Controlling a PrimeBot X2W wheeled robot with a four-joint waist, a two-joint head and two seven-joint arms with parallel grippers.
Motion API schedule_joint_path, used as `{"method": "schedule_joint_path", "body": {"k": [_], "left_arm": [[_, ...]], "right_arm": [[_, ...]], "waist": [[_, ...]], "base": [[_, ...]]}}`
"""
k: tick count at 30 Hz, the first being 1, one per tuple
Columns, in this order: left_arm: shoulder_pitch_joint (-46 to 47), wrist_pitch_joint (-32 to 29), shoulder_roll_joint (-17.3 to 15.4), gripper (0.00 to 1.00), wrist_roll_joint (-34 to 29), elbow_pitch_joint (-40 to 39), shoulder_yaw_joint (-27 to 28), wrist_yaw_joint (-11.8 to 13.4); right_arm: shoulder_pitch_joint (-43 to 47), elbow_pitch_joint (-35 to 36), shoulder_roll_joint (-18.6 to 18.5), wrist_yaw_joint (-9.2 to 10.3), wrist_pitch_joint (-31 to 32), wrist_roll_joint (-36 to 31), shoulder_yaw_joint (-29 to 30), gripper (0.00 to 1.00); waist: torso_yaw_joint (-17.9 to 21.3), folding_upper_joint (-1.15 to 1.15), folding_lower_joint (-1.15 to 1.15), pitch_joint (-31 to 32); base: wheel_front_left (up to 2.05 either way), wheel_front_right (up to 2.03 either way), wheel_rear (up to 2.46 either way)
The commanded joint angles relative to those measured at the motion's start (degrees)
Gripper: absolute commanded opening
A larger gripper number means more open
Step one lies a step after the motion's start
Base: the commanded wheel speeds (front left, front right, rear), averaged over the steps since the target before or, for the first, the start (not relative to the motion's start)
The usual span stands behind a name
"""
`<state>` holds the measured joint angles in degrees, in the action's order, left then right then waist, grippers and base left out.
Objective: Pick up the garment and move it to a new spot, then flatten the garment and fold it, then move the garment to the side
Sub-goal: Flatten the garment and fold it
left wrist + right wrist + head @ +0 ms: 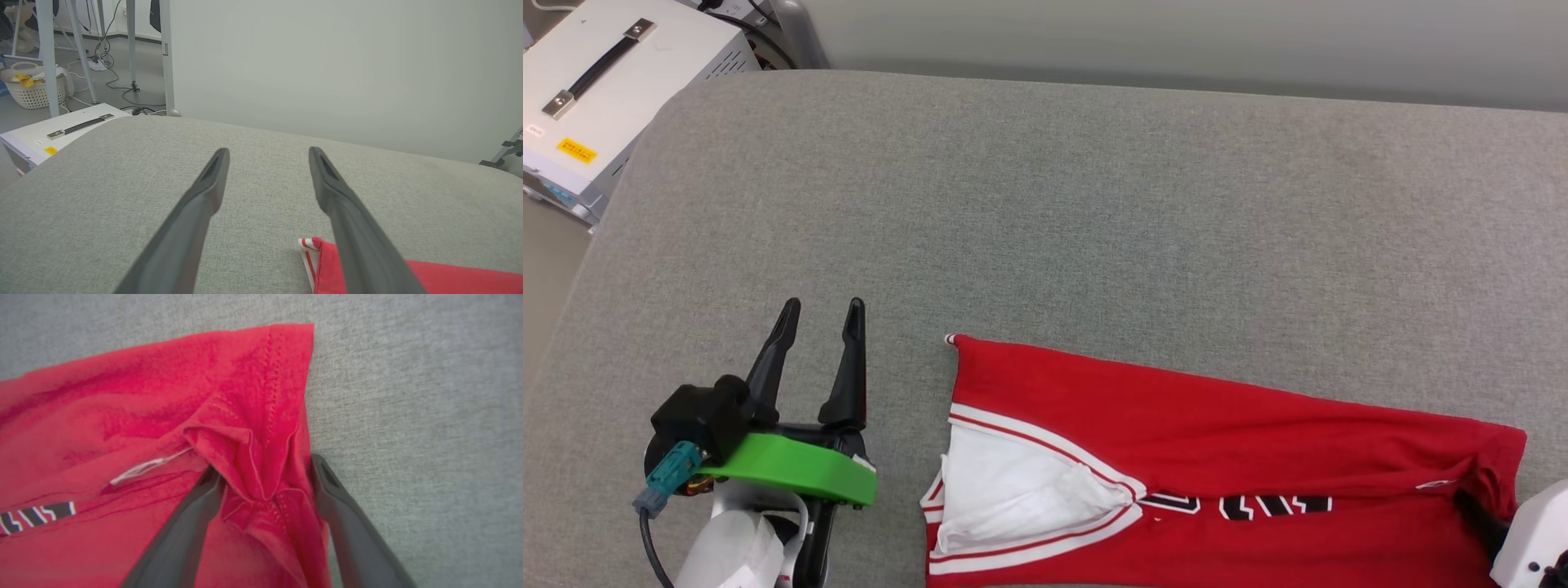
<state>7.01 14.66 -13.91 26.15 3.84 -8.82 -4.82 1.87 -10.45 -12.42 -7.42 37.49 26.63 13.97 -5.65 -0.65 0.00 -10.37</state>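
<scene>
Shows garment [1217,425] lying as a long red band on grey cushion [1094,204], lower right of head view. Shows right gripper [265,469] spread, unclenched, astride its bunched corner, probably ready to pinch and pull flat. Shows left gripper [821,310] spread too, empty, lower left, near garment's other end, likely waiting

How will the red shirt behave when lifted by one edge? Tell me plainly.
Probably floppy: the shirt lies folded over itself, and its edge puckers between the fingers of the right gripper. Likely light, thin cloth that would hang limp from one grip. It may drag rather than slide on the rough grey cushion.
</scene>
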Motion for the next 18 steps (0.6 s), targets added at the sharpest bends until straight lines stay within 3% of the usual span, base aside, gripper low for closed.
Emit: {"method": "schedule_joint_path", "body": {"k": [1,5,6,7,8,10,18], "left_arm": [[0.6,0.3,0.5,1.0,-0.9,0.4,0.3,-0.4],[0.5,0.3,1.4,1.0,-1.7,1.1,0.5,-1.0],[0.4,0.3,1.5,1.0,-1.8,1.3,0.6,-1.1],[0.3,0.3,1.7,1.0,-2.0,1.5,0.6,-1.3],[0.3,0.3,1.8,1.0,-2.1,1.7,0.7,-1.4],[0.1,0.3,2.1,1.0,-2.3,2.1,0.8,-1.6],[-0.9,0.3,2.7,1.0,-2.7,3.0,1.8,-2.1]], "right_arm": [[-0.1,-2.5,1.8,-0.07,0.4,2.2,-2.3,1.0],[-0.1,-3.9,1.3,-0.07,-0.1,3.7,-4.0,1.0],[0.0,-4.2,1.2,-0.07,-0.2,4.1,-4.4,0.92],[0.0,-4.4,0.9,-0.07,-0.3,4.6,-5.0,0.6],[0.0,-4.6,0.8,-0.07,-0.6,4.8,-5.3,0.36],[0.0,-4.5,0.6,-0.07,-1.1,5.5,-6.5,0.0],[-0.5,-2.5,-0.8,-0.07,-4.7,7.4,-9.5,0.0]], "waist": [[0.0,0.65,0.0,0.1],[-0.1,0.65,0.0,0.6],[-0.1,0.65,0.0,0.7],[-0.2,0.65,0.0,1.0],[-0.1,0.65,0.0,1.2],[-0.1,0.65,0.0,1.7],[0.4,0.65,0.0,3.5]], "base": [[0.0,0.0,0.0],[0.0,0.0,0.0],[0.0,0.0,0.0],[0.0,0.0,0.0],[0.0,0.0,0.0],[0.0,0.0,0.0],[0.0,0.0,0.0]]}}
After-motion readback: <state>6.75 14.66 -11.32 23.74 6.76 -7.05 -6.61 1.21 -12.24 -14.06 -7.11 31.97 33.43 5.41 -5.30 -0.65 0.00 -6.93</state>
